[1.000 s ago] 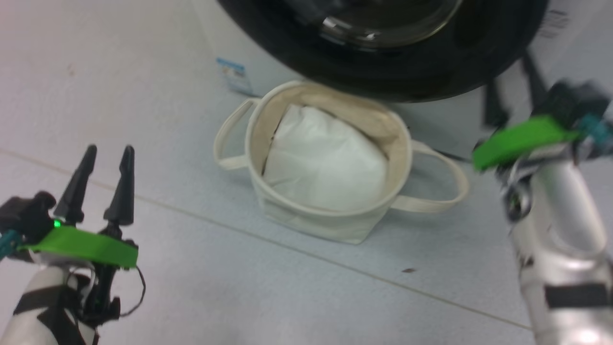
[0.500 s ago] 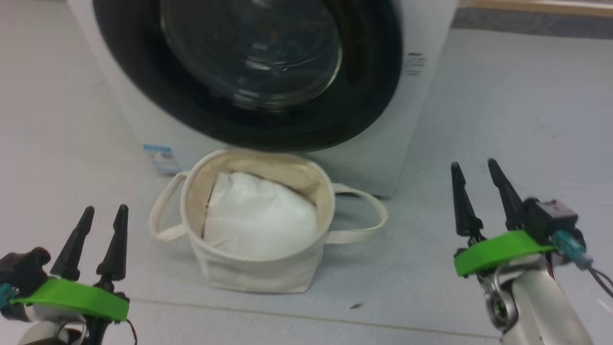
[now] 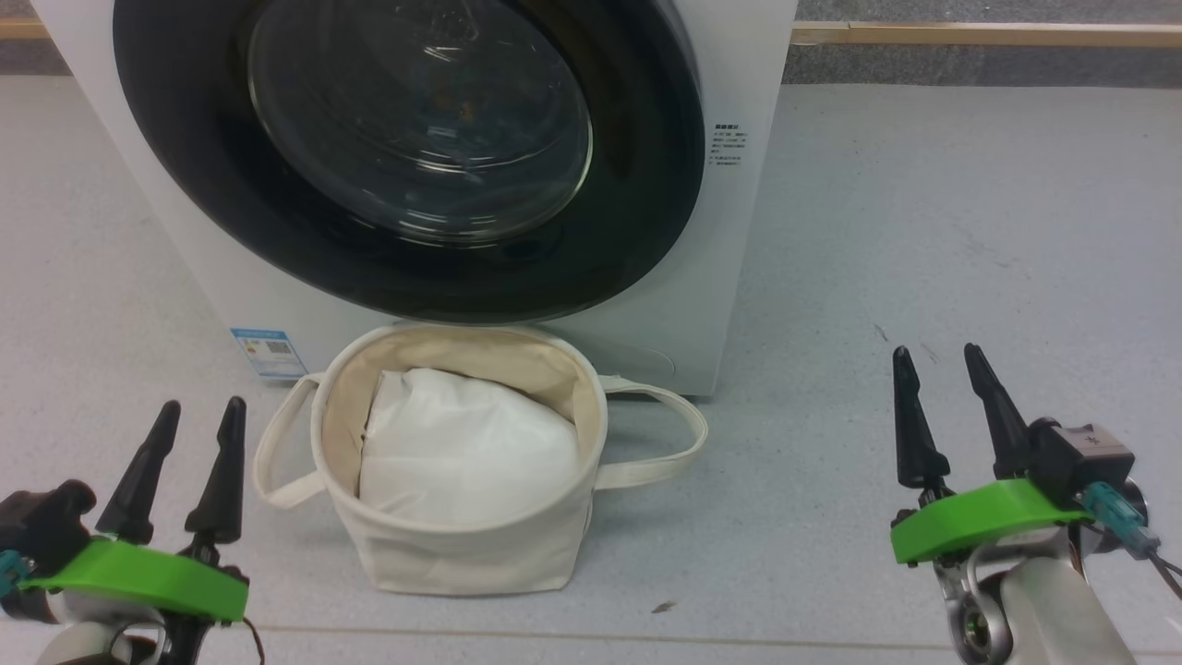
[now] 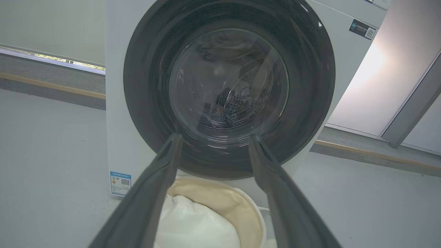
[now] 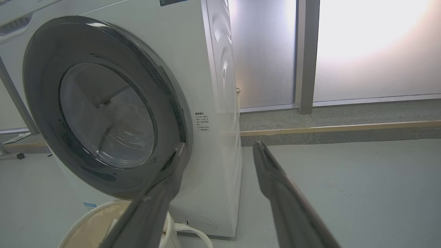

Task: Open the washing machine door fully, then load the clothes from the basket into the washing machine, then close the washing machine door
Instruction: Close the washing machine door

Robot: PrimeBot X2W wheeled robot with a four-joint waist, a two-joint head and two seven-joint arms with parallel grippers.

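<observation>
Head view: my right gripper (image 3: 935, 353) sits back off glossy black-rimmed glass door (image 3: 646, 185), now shut; fingers apart, left gripper (image 3: 203, 405) too; task prob. done.

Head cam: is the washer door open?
No, the washing machine door sits flush against the front of the washing machine, shut.

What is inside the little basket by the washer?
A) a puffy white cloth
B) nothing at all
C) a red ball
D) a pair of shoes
A: in the head view, the basket standing in front of the washing machine holds a plump white cloth that fills most of its mouth.
</observation>
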